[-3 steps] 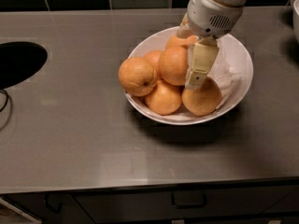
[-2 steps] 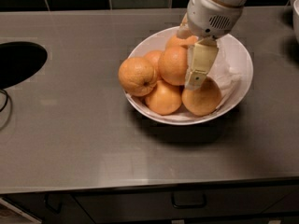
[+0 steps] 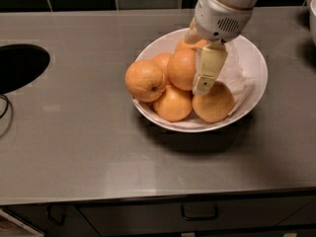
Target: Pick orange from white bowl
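Staying unmoved, gripper (image 3: pixel 203 82) beside orange (image 3: pixel 180 69)

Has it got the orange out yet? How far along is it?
Done: the claw is down in the white bowl, beside the orange in the middle of the pile. In hand: placing the open claw to grip it; it has no hold yet. Left: lifting it out, as the orange sits in the bowl among the others.

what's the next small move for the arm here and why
Probably ease the gripper down a touch beside the orange to seat it for a grasp. It hangs over the white bowl, against the right side of that topmost orange, which rests on the other oranges, not yet lifted.
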Controlling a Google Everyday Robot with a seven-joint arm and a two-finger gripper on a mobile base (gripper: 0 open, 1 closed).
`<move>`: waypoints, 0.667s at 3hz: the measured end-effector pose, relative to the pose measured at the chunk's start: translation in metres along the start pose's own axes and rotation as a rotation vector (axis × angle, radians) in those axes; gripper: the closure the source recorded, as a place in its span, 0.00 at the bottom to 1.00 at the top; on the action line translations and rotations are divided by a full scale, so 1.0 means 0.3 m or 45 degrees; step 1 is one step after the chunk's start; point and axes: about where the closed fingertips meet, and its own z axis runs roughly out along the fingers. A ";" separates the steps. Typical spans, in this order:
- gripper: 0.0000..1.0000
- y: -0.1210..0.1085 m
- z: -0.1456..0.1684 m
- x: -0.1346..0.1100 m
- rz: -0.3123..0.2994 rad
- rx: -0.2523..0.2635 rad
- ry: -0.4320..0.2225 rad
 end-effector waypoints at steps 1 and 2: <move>0.18 -0.002 0.002 -0.001 0.002 0.002 0.004; 0.26 -0.002 0.002 -0.001 0.002 0.002 0.004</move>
